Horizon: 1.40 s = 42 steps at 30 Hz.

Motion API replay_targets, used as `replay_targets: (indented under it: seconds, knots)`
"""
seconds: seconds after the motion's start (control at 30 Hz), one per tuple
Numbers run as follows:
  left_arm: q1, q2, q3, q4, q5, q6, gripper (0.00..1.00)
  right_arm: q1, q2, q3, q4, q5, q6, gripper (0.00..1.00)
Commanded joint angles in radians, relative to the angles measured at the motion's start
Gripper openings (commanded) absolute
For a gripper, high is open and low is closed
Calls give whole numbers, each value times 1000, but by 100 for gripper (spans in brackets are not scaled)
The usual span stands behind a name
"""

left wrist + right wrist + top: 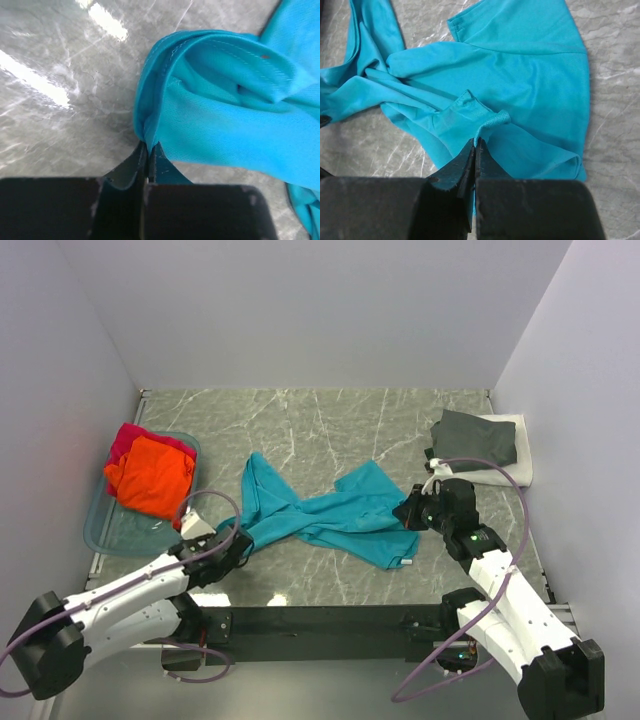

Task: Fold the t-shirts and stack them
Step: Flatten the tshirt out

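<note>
The grey marbled worktop (330,420) carries everything. Across its middle lies the teal t-shirt (330,515), spread out but twisted. One long strip runs up and to the left, and a broader panel fans out to the right. The cloth is bunched and crossed over itself where the two parts meet.

At the left edge stands the clear bluish tub (100,530). The orange t-shirt (150,475) is heaped in it, and the magenta-red t-shirt (125,438) shows behind and partly under the orange one. In the far right corner the dark grey t-shirt (478,437) lies folded on top of the white t-shirt (510,472), well apart from the teal one.

The left claw (240,540) sits at the teal shirt's left end. In the left wrist view its fingers (147,150) are pressed together with a rolled, stitched edge of the cloth pinched between them. The rest of the shirt billows up and to the right from the tips.

The right claw (412,512) is at the shirt's right side. The right wrist view shows its tips (475,142) closed tight on a small raised fold with a ribbed hem. The broad panel spreads away ahead of that fold. The worktop shows bare on both sides.
</note>
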Motion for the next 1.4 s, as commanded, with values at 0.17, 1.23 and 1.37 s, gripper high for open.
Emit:
replay_targets:
  seconds: [0.17,1.23,1.37]
  knots:
    - [16,-111,261,-169,-132,132,1,5,-55,113,-33,83,-8,0]
    - [217,-39,1480,-168,277,975,0,5,-52,1428,-555,45,-141,0]
    - [217,-50,1507,-155,328,975,0,7,-43,1535,-560,36,-130,0]
